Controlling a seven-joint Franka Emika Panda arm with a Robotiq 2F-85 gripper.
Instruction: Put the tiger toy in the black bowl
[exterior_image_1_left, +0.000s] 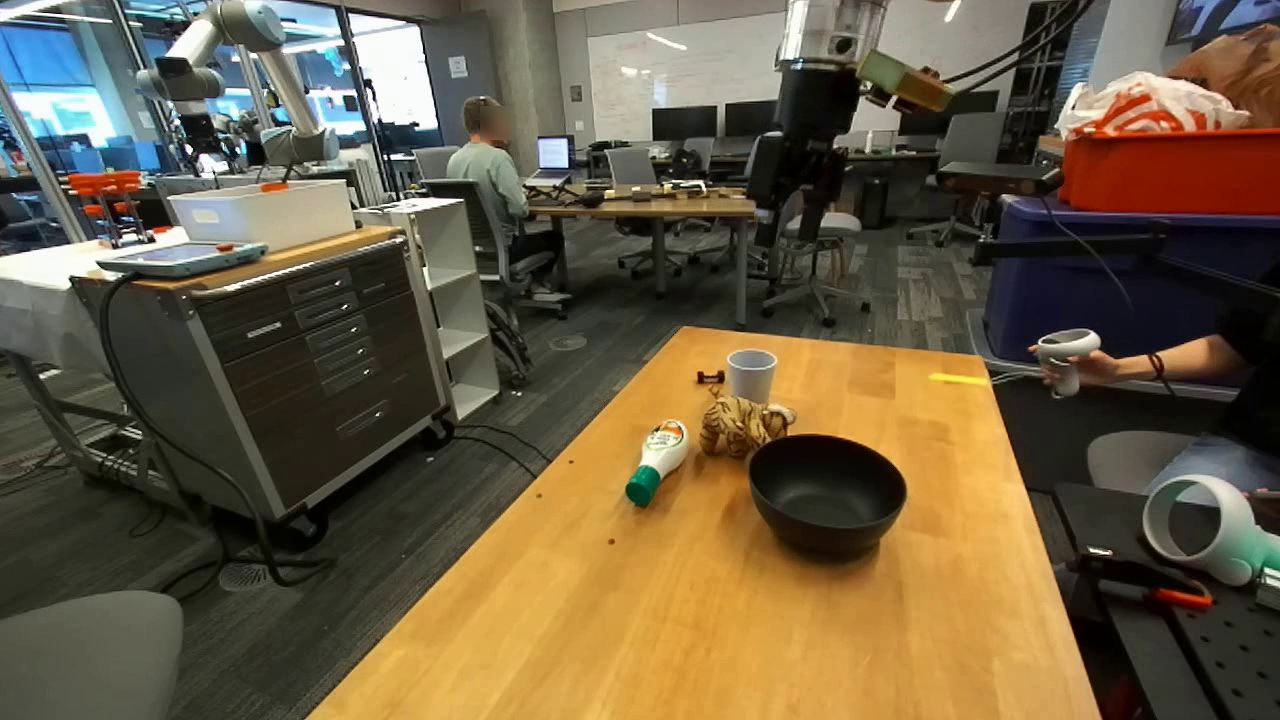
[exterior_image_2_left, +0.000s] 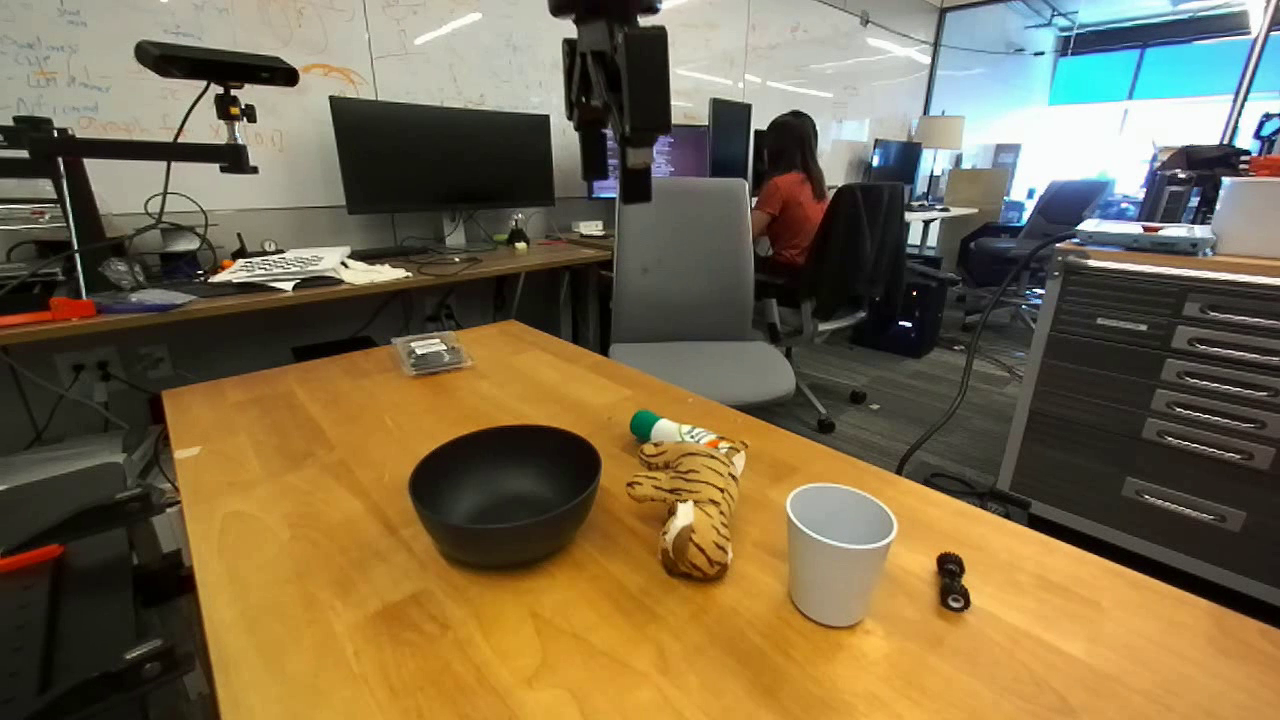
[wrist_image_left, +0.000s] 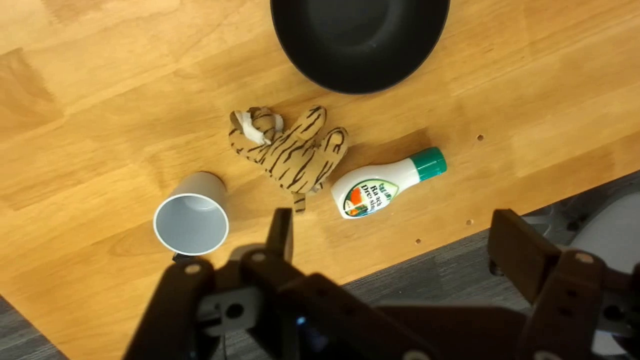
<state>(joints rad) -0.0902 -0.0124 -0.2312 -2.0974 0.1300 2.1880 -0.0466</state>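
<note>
We have our black two-fingered gripper (wrist_image_left: 392, 222) spread wide, empty. The tan, dark-striped plush tiger toy (wrist_image_left: 292, 157) lies beside the round matte-black bowl (wrist_image_left: 360, 47); we should centre over its torso before descending, clear of the white, green-capped bottle (wrist_image_left: 385, 184).

Wooden table (exterior_image_1_left: 600, 620), a loose group on top

Black bowl (exterior_image_2_left: 505, 535) standing upright, the tiger toy (wrist_image_left: 292, 157) lying between it and an upright white cup (exterior_image_2_left: 840, 570); a green-capped dressing bottle (wrist_image_left: 387, 184) on its side just beside the toy; a small black dumbbell-shaped piece (exterior_image_2_left: 952, 582) near the cup; a clear package (exterior_image_2_left: 431, 353) and a yellow strip (exterior_image_1_left: 958, 379) each near an edge; small dark spots (wrist_image_left: 480, 137) in the wood
</note>
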